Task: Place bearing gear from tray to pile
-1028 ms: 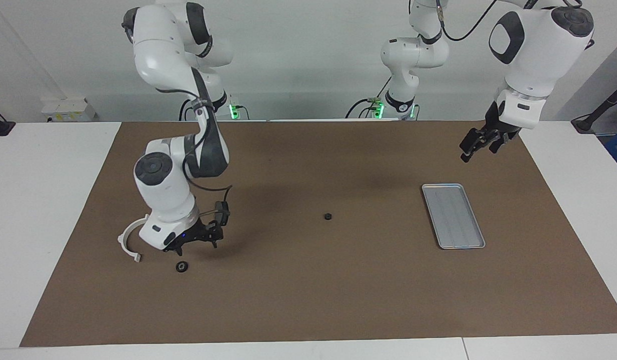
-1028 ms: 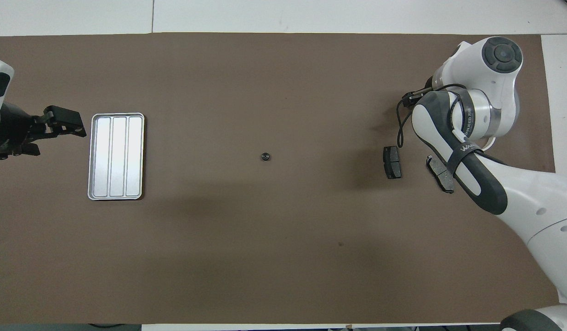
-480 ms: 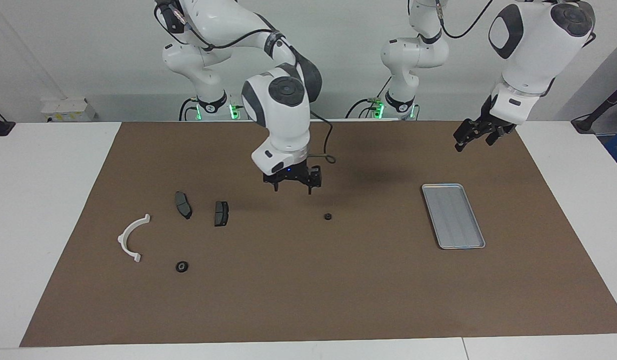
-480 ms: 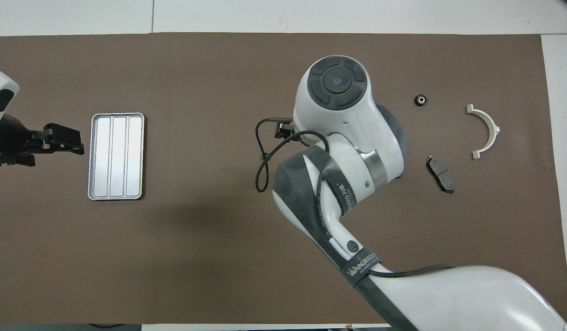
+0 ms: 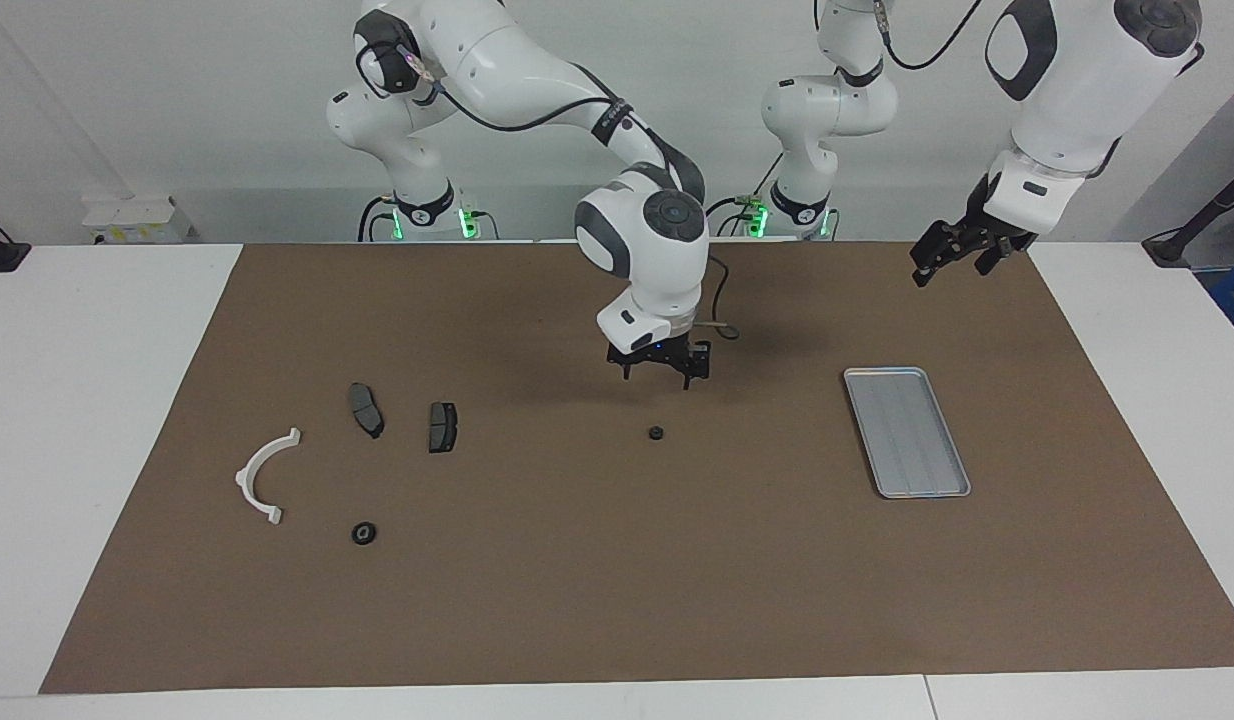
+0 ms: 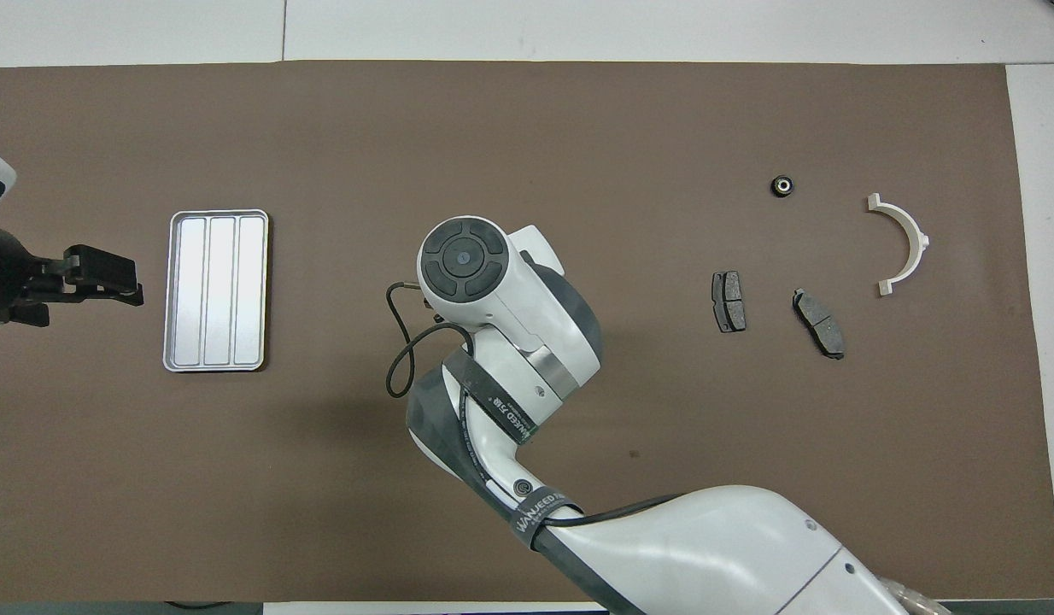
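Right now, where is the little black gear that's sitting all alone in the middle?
The small black gear lies on the brown mat near the table's middle, between the brake pads and the tray. The right gripper hangs open above it.

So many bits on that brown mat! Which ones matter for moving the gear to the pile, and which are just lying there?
Part of the job:
- tray, nothing on it
- small black gear mid-mat, below the right gripper
- pile: white half-ring, two dark pads, another gear

Just there:
- brown mat
- left gripper, waiting near the tray
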Controlling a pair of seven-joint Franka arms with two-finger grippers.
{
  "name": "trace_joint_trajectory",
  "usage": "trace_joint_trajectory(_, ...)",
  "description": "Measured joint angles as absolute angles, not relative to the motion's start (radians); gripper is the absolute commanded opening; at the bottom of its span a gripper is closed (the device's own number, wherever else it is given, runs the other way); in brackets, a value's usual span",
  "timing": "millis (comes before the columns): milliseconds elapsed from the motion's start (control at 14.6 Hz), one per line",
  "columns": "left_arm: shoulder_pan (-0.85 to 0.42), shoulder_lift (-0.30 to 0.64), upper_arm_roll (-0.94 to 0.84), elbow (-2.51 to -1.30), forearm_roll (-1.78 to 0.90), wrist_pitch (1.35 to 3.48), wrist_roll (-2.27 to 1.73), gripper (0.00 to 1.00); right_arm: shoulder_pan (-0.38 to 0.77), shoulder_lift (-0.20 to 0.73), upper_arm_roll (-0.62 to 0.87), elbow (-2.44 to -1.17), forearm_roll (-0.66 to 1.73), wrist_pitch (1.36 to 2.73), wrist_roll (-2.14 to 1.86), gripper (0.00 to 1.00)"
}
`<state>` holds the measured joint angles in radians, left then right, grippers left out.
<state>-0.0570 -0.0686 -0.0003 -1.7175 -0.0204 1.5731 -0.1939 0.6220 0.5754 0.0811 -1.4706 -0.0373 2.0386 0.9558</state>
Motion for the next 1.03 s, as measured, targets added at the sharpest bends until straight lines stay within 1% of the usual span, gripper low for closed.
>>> trace_joint_trajectory(206, -0.057, -0.072, -0.002, -1.717, -0.02, 1.565, -0.187, 1.0, 0.62, 0.626, 0.073, -1.469, -0.066, 2.079, 0.956, 1.0)
trace_joint_trajectory(480, -0.057, -0.073, -0.004, -1.717, -0.021, 1.563, -0.186, 1.0, 0.61, 0.631, 0.068, -1.468, -0.08, 2.135, 0.956, 1.0)
trace_joint_trajectory(1028, -0.057, -0.076, -0.005, -1.717, -0.021, 1.562, -0.186, 1.0, 0.603, 0.668, 0.066, -1.469, -0.087, 2.181, 0.956, 1.0)
